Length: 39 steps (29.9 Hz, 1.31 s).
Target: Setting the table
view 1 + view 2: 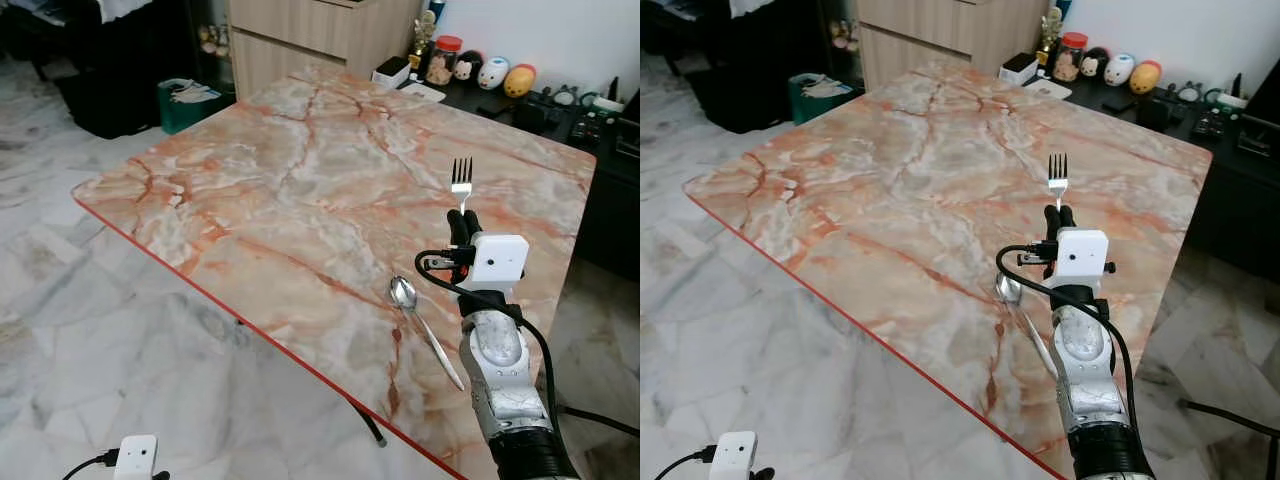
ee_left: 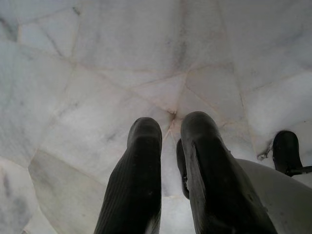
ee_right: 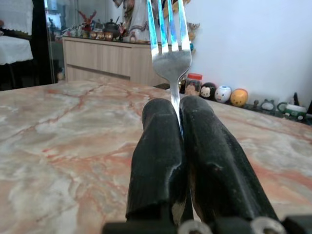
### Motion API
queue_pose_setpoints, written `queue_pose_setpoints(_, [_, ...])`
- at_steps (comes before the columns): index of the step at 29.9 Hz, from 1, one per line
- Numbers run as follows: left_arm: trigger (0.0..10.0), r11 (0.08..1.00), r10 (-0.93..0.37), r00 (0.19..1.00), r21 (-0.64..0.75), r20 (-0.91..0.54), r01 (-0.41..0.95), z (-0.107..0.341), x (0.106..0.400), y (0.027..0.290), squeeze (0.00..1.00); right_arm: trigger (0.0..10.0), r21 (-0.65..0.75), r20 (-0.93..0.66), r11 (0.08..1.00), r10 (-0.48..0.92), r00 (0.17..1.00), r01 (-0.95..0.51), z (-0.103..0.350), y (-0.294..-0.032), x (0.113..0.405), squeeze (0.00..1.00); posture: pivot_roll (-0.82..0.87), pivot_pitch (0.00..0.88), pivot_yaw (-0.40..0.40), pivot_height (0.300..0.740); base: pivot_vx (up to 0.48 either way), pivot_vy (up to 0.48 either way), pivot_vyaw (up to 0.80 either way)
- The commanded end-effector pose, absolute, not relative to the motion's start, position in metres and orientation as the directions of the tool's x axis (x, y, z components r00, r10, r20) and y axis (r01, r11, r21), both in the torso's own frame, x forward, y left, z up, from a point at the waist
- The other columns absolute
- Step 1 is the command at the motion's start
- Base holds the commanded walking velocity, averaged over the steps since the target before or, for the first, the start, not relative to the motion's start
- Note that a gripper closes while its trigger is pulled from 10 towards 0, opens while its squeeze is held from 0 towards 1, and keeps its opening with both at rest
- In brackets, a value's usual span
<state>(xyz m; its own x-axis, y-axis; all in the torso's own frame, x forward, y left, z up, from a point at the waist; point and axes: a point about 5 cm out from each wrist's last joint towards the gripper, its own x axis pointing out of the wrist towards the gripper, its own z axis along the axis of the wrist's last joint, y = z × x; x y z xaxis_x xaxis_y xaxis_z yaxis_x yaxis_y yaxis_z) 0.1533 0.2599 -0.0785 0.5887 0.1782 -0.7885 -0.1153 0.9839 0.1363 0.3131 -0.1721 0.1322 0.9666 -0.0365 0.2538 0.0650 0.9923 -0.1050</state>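
My right gripper (image 1: pixel 462 214) is shut on a silver fork (image 1: pixel 461 181), whose tines point up and away over the marble table (image 1: pixel 300 170). In the right wrist view the fork (image 3: pixel 170 53) stands clamped between the two black fingers (image 3: pixel 158 156). A silver spoon (image 1: pixel 422 325) lies on the table near the front edge, just left of my right arm. The left gripper (image 2: pixel 170 141) hangs idle over the pale floor with a narrow gap between its fingers.
The table's red-trimmed front edge (image 1: pixel 230 310) runs diagonally before me. Behind the table stand a wooden cabinet (image 1: pixel 320 40) and a dark shelf with small figurines (image 1: pixel 490 72). A green bin (image 1: pixel 190 102) sits on the floor at the back left.
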Motion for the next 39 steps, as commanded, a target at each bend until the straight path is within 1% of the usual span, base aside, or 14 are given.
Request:
queue_pose_setpoints(1, [10.0, 0.984, 0.18, 0.567, 0.138, -0.804, -0.115, -0.081, 0.147, 0.262, 0.0, 10.0, -0.108, 0.282, 0.992, -0.029, 0.959, 0.062, 0.139, -0.17, 0.315, 0.0, -0.01, 0.0, -0.053, 0.74, 0.0, 0.0, -0.74])
queue_pose_setpoints(4, [10.0, 0.983, 0.182, 0.565, 0.142, -0.805, -0.116, -0.081, 0.146, 0.263, 0.0, 10.0, -0.112, 0.288, 0.992, -0.02, 0.957, 0.055, 0.14, -0.168, 0.316, 0.0, -0.01, 0.0, -0.052, 0.74, 0.0, 0.0, -0.74])
queue_pose_setpoints(11, [10.0, 0.985, 0.172, 0.562, 0.129, -0.809, -0.116, -0.084, 0.145, 0.254, 0.0, 10.0, -0.112, 0.293, 0.992, -0.018, 0.956, 0.053, 0.141, -0.167, 0.315, 0.0, -0.01, 0.0, -0.052, 0.74, 0.0, 0.0, -0.74])
queue_pose_setpoints(15, [10.0, 0.984, 0.17, 0.569, 0.114, -0.805, -0.134, -0.084, 0.146, 0.253, 0.0, 10.0, -0.115, 0.296, 0.992, -0.015, 0.955, 0.051, 0.142, -0.166, 0.316, 0.0, -0.01, 0.0, -0.053, 0.74, 0.0, 0.352, -0.74])
queue_pose_setpoints(19, [10.0, 0.985, 0.171, 0.569, 0.126, -0.804, -0.119, -0.084, 0.147, 0.252, 0.0, 10.0, -0.122, 0.303, 0.991, -0.007, 0.953, 0.047, 0.145, -0.164, 0.317, 0.0, -0.01, 0.0, -0.054, 0.74, 0.0, 0.0, -0.74])
queue_pose_setpoints(25, [10.0, 0.982, 0.182, 0.572, 0.122, -0.8, -0.141, -0.083, 0.149, 0.251, 0.0, 10.0, -0.123, 0.308, 0.991, -0.011, 0.951, 0.052, 0.146, -0.164, 0.317, 0.0, 0.0, 0.0, -0.058, 0.74, 0.0, 0.0, -0.74])
queue_pose_setpoints(39, [10.0, 0.979, 0.196, 0.577, 0.122, -0.793, -0.164, -0.081, 0.148, 0.26, 0.0, 10.0, -0.122, 0.325, 0.992, 0.001, 0.946, 0.04, 0.151, -0.159, 0.32, 0.0, 0.0, 0.0, -0.062, 0.74, 0.0, 0.0, -0.74])
